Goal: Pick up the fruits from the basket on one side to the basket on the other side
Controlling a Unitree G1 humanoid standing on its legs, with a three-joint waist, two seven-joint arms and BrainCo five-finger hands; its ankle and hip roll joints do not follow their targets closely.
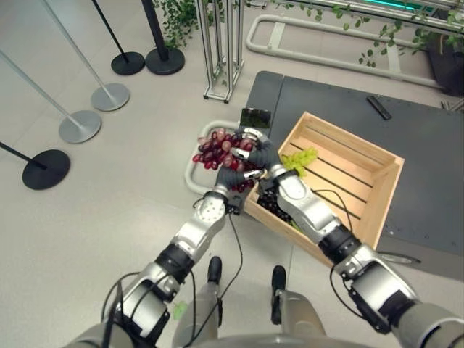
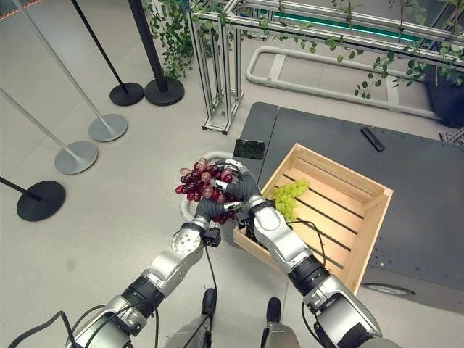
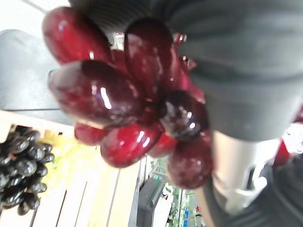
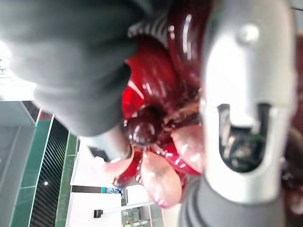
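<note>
Right hand (image 2: pixel 225 196) seemingly clasps red grapes (image 2: pixel 196 181) beside crate's edge (image 2: pixel 250 243).

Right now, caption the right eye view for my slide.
The right hand holds red grapes beside the wooden crate.

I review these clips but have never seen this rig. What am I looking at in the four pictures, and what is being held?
A humanoid robot. Two pictures look down from its head; the other two come from cameras on its wrists, very close up. The right robot hand is closed around a bunch of red grapes, held above a white tube frame on the floor. Beside it a wooden crate holds green grapes and dark grapes.
</note>
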